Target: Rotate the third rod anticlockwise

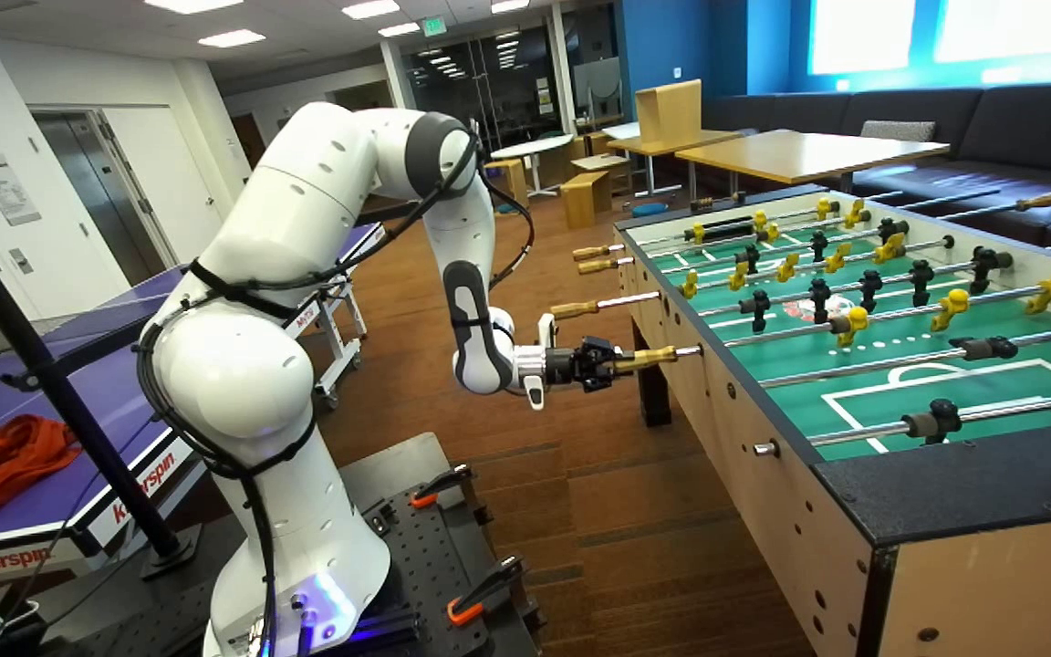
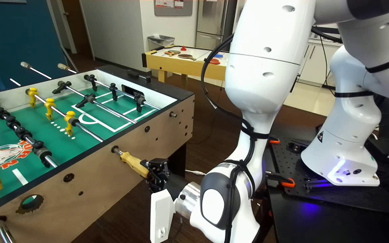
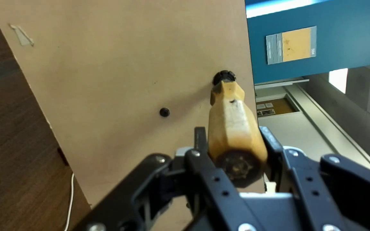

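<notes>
Checking edges first. In an exterior view the foosball table (image 1: pixel 763 474) takes the right of the frame; brown floor (image 1: pixel 635 538) shows at lower middle, between it and the mounting plate (image 1: pixel 425 566). A neighbouring handle (image 1: pixel 576 310) juts out above and left of the work spot, near the gripper (image 3: pixel 235 138) but apart. Wrist view: the side panel (image 3: pixel 124 64) spreads across left and middle, its right-hand edge passing just behind the contact, blue wall (image 3: pixel 348 51) beyond at upper right.

Gripper: clamped on the wooden handle (image 3: pixel 233 118) from both sides. In an exterior view it belongs to the third rod (image 1: pixel 1004 297), counting up from the table end at lower right. Handle pale yellow, faceted, swelling toward the butt, browned there; end face dark with a round, toothed mark. Yellow players (image 2: pixel 50 105) on the rod stand roughly heads up.

Long axis in line with the rod. In an exterior view the wooden handle (image 1: pixel 649 358) lies nearly level, butt leftward; in an exterior view the wooden handle (image 2: pixel 133 163) slopes from centre up toward the left. Wrist view: butt toward the camera, neck up and slightly left.
</notes>
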{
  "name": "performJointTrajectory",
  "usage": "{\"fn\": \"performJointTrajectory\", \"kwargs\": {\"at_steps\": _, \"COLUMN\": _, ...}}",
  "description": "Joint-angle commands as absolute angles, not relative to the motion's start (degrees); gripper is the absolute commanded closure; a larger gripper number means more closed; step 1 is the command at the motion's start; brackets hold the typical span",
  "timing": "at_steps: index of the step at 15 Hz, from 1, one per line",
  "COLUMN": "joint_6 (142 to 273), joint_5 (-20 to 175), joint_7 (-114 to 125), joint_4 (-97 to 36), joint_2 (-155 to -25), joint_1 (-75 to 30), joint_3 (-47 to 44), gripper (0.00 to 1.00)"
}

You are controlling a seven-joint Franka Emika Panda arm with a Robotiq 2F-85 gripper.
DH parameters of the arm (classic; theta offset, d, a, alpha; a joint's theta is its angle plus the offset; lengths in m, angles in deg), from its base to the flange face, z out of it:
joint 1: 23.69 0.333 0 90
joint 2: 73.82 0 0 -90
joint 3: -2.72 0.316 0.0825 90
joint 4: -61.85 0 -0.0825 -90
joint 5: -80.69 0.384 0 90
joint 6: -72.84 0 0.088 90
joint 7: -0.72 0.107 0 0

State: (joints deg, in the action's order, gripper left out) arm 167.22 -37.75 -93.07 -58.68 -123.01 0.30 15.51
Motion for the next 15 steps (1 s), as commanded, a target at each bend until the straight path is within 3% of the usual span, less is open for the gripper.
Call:
{"fn": "performJointTrajectory", "kwargs": {"at_steps": 1, "joint_6": 173.86, "joint_5": -36.17, "joint_7": -102.46, "joint_4": -56.07, "joint_2": -123.65, "joint_1": -1.08, "joint_3": 16.98, "gripper": 0.83}}
{"fn": "performJointTrajectory", "kwargs": {"at_steps": 15, "joint_6": 168.92, "joint_5": -31.94, "joint_7": -132.82, "joint_4": -53.63, "joint_2": -125.89, "joint_1": 0.09, "joint_3": 17.54, "gripper": 0.83}}
